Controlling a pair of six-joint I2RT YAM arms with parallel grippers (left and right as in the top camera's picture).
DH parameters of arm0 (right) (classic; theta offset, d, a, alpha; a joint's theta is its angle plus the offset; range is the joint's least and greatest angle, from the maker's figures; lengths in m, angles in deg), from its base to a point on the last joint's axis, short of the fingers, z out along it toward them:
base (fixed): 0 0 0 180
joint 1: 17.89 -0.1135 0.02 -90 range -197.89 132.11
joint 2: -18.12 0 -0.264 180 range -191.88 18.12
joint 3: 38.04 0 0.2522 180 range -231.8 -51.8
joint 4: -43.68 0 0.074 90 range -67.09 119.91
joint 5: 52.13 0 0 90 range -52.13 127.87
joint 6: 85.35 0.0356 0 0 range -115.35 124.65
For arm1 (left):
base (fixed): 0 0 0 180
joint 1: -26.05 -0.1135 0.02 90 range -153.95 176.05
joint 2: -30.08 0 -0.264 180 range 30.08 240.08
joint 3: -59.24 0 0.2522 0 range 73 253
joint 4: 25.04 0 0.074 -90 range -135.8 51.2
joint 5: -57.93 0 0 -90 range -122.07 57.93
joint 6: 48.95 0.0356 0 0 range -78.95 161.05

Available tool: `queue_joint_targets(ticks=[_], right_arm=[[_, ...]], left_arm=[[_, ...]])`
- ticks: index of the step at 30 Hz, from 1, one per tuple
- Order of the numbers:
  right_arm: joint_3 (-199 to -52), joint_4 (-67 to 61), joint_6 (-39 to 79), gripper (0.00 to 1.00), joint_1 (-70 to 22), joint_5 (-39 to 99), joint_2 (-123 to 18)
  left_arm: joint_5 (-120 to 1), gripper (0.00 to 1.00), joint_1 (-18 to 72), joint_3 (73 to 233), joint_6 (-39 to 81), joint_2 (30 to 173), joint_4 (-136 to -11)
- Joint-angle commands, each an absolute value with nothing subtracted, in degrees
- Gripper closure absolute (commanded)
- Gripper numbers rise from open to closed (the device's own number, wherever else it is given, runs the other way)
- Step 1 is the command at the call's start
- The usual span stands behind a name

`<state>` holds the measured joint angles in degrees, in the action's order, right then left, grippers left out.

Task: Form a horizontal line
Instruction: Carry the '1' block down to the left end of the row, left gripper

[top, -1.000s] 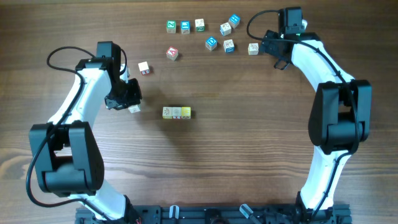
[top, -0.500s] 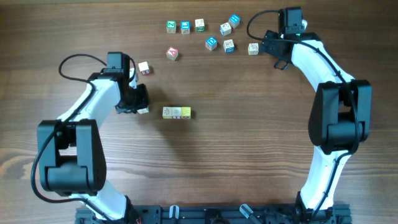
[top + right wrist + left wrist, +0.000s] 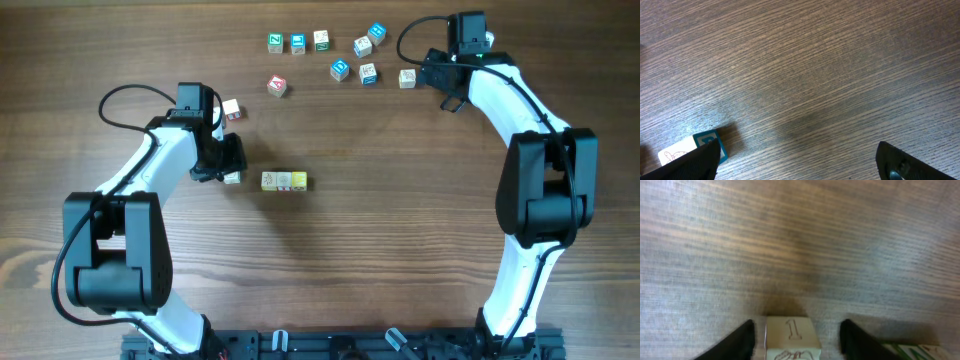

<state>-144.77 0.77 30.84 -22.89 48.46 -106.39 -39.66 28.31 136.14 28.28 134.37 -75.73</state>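
Observation:
A short row of three cubes (image 3: 284, 181), yellow and cream faced, lies mid-table. A cream cube marked "1" (image 3: 232, 177) rests on the wood just left of the row, with a small gap between them. My left gripper (image 3: 226, 166) straddles this cube (image 3: 791, 332). In the left wrist view its fingers (image 3: 796, 330) stand on both sides with gaps, so it is open. The row's near end shows at the bottom right of that view (image 3: 912, 352). My right gripper (image 3: 443, 88) is open and empty (image 3: 797, 150) at the far right, next to a cream cube (image 3: 407, 77).
Loose cubes lie along the far edge: green and blue faced ones (image 3: 298, 42), more blue ones (image 3: 340, 69), and two with red marks (image 3: 277, 86) (image 3: 231, 109). A blue cube (image 3: 710, 142) sits by the right gripper's left finger.
My left gripper moved right toward the row, carrying the "1" cube with it. The cube now rests nearer the row's left end. The right arm has not moved.

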Motion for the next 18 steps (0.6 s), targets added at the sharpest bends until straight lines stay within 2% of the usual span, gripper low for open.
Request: queue_joint_targets(ticks=[1,4,6,9,10,12,14,16,18], right_arm=[[-144.29,0.86,30.16,0.0,-23.08,49.62,-106.17],[-144.29,0.83,30.16,0.0,-23.08,49.62,-106.17],[-144.29,0.86,30.19,0.0,-23.08,49.62,-106.17],[-144.29,0.83,30.19,0.0,-23.08,49.64,-106.17],[-144.29,0.83,30.16,0.01,-23.06,49.64,-106.17],[-144.29,0.83,30.19,0.0,-23.08,49.62,-106.17],[-144.29,0.86,30.19,0.0,-23.08,49.62,-106.17],[-144.29,0.83,30.16,0.0,-23.08,49.62,-106.17],[-144.29,0.83,30.19,0.0,-23.08,49.62,-106.17]], left_arm=[[-38.77,0.51,28.44,135.9,26.55,134.77,-73.81],[-34.44,0.52,28.44,135.9,21.87,134.77,-73.48],[-33.06,0.61,28.44,135.9,19.27,134.77,-73.94],[-27.84,0.63,28.4,135.9,17.79,134.77,-71.27],[-27.71,0.66,28.4,135.9,17.79,134.77,-71.19],[-27.68,0.82,28.4,135.9,17.79,134.77,-73.37],[-27.4,0.83,28.4,135.9,17.83,134.77,-74.86],[-28.08,0.89,28.42,135.9,17.87,134.77,-75.3],[-31.51,0.89,28.46,135.9,18.33,134.77,-75.91]])
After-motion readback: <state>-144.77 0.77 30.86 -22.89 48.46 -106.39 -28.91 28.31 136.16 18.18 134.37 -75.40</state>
